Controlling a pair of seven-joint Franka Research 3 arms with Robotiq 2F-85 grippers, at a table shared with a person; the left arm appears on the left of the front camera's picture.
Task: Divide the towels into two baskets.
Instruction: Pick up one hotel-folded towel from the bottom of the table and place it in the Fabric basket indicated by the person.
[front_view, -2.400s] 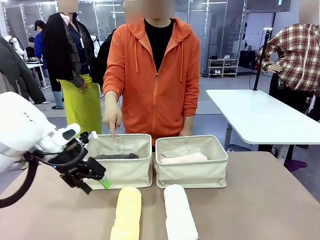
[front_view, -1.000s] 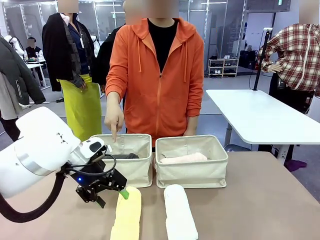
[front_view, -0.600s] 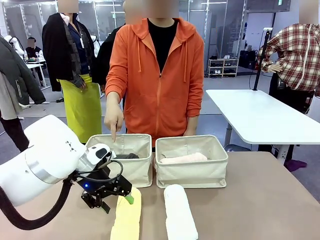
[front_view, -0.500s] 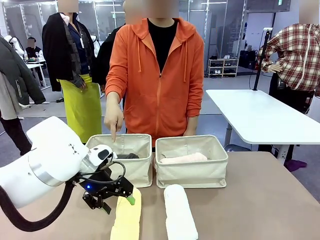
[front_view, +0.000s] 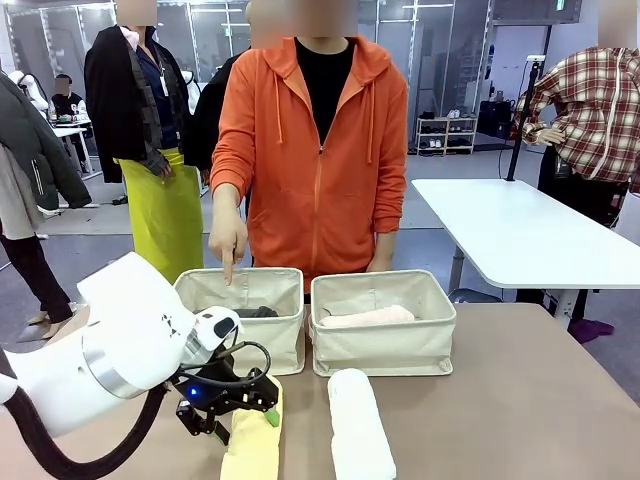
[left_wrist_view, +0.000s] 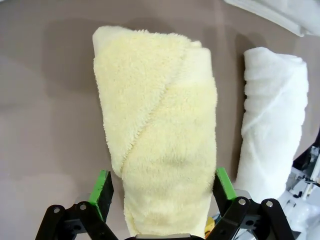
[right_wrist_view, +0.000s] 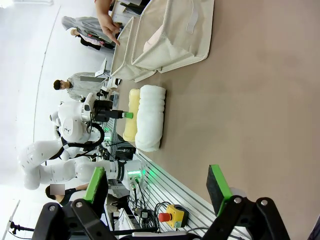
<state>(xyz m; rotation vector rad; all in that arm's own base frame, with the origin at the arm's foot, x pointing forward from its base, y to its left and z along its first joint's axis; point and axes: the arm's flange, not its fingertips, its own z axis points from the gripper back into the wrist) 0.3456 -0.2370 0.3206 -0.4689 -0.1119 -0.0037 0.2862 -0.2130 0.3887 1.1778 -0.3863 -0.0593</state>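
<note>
My left wrist camera looks right down on the yellow towel (left_wrist_view: 160, 140). It is a fat, fuzzy roll, soft like a teddy, and its loose flap runs slanted across the top. My left claw (left_wrist_view: 162, 185) is spread wide over the near end of this roll, with one green pad on each side of it. I cannot tell if the pads touch the fluff. The white towel (left_wrist_view: 272, 115) lies just beside the yellow one. It is a thick roll too, with little folds in it. Both lie on the smooth brown table (left_wrist_view: 45, 125).

The front camera shows things my left wrist camera cannot see. Two cream cloth baskets stand side by side past the rolls, with soft, floppy walls. The dark grey towel (front_view: 258, 312) lies in the left basket (front_view: 265, 345). The pink towel (front_view: 365, 318) lies in the right basket (front_view: 385, 350). A person in an orange hoodie stands at the far side of the table. The person's hand (front_view: 226, 240) points one finger down into the left basket.

My right wrist camera is tipped on its side. My right claw (right_wrist_view: 157, 184) is open wide with nothing between its green pads, and it is well away from the towels. Far across the table this view shows the two rolls lying together, with the baskets past them.
</note>
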